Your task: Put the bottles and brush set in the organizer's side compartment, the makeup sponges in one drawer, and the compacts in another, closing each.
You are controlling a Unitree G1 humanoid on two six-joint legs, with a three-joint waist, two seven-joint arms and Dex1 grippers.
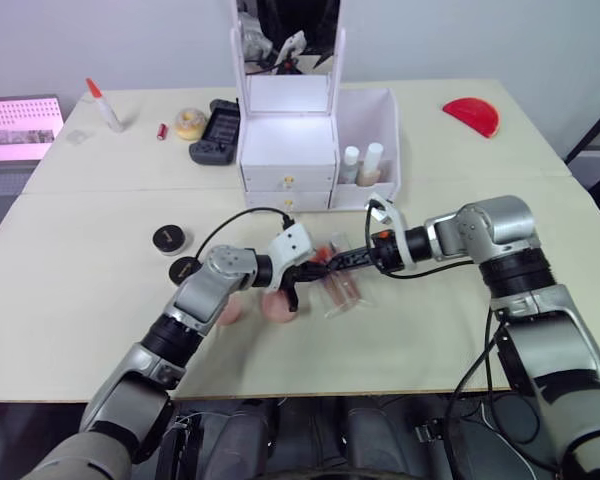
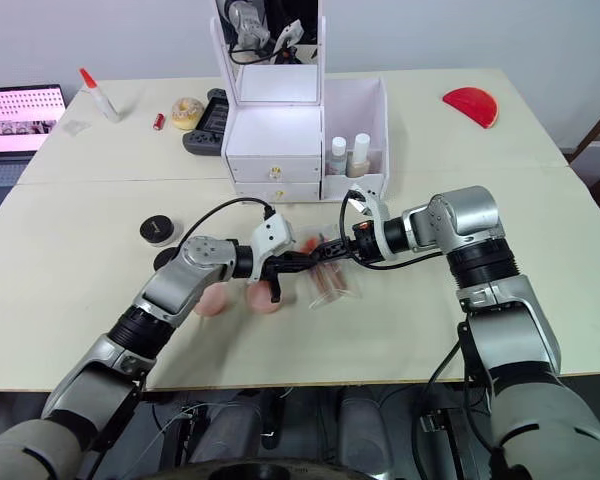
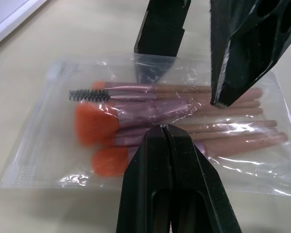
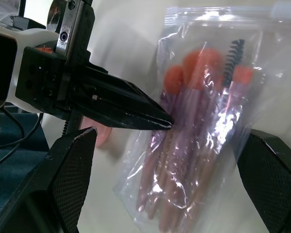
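Observation:
The brush set (image 1: pixel 342 290), pink-handled brushes in a clear bag, lies flat on the table in front of the white organizer (image 1: pixel 288 140). My left gripper (image 3: pixel 166 128) is shut, its tip on the bag's near edge. From the other side, my right gripper (image 4: pixel 170 138) is open, one finger (image 3: pixel 160 29) on each side of the bag's end. Two bottles (image 1: pixel 362 163) stand in the organizer's side compartment. Two pink makeup sponges (image 1: pixel 277 308) rest under my left forearm. Two black compacts (image 1: pixel 170 238) lie to the left. Both drawers (image 1: pixel 287 190) are closed.
At the back left are a black controller (image 1: pixel 213 132), a yellow ring (image 1: pixel 190 122), a glue bottle (image 1: pixel 105 105) and a laptop (image 1: pixel 20 130). A red half-disc (image 1: pixel 472 115) lies at the back right. The organizer's mirror lid stands upright.

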